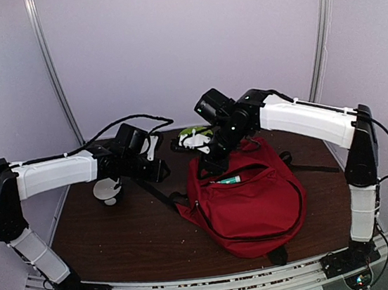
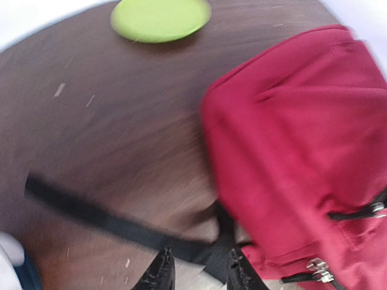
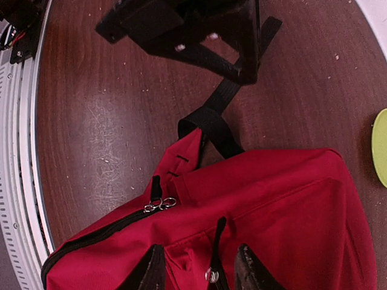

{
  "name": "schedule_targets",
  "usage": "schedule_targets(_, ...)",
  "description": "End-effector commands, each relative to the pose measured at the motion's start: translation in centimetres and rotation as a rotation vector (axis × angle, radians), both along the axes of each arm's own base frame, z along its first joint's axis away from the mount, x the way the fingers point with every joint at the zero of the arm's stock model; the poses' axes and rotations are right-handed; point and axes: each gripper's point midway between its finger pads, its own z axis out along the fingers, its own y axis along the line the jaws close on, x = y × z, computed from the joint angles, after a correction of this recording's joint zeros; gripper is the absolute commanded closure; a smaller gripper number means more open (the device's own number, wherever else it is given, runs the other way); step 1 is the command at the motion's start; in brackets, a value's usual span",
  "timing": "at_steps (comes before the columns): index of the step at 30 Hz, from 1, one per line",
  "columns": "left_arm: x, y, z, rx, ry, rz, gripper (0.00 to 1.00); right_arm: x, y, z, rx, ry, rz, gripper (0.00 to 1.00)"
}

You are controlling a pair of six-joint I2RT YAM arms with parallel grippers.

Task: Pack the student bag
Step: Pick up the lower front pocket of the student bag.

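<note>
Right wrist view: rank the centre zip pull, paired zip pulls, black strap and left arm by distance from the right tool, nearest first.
1. Centre zip pull: on the student bag, between the fingers of the right tool.
2. Paired zip pulls: up-left, on the main zip.
3. Black strap: past the bag's corner, over the table.
4. Left arm: top of frame.

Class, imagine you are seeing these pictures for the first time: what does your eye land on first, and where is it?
The big red student bag dominates, lying right of centre on the dark wooden table, one zipper open. A white-and-black left arm and right arm reach toward it from either side. A lime-green disc sits at the table's far edge.
</note>
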Motion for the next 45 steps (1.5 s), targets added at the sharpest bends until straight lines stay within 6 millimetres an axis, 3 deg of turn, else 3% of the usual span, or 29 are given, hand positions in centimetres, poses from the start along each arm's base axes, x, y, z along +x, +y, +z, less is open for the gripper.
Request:
schedule_targets(1, -0.4, 4.3, -1.9, -0.023, 0.085, 0.236, 0.67, -0.7, -0.6, -2.5, -0.149, 0.064, -0.037, 0.60)
schedule_targets(9, -0.9, 4.0, -2.4, -0.073, 0.116, 0.220, 0.67, 1.4, -1.2, -5.7, -0.276, 0.016, -0.098, 0.61)
schedule_targets(18, -1.2, 3.3, -2.0, -0.114, 0.116, 0.187, 0.69, 3.0, -0.9, -6.1, -0.296, -0.040, -0.128, 0.62)
schedule_targets(25, -1.3, 3.0, -1.8, -0.129, 0.117, 0.168, 0.69, 3.2, -0.6, -7.6, -0.339, -0.004, -0.133, 0.66)
schedule_targets(35, -1.4, 3.2, -1.8, -0.117, 0.111, 0.165, 0.70, 3.2, -2.1, -7.6, -0.441, -0.064, -0.156, 0.62)
schedule_targets(38, -1.4, 3.1, -1.7, -0.122, 0.113, 0.162, 0.69, 3.2, -2.2, -7.5, -0.448, -0.071, -0.164, 0.70)
schedule_targets(41, -1.5, 3.1, -1.5, -0.122, 0.108, 0.157, 0.70, 2.6, -2.0, -7.1, -0.426, -0.048, -0.154, 0.84)
schedule_targets(45, -1.4, 2.8, -1.0, -0.129, 0.084, 0.133, 0.70, 1.9, -1.6, -4.7, -0.346, -0.041, -0.149, 0.97)
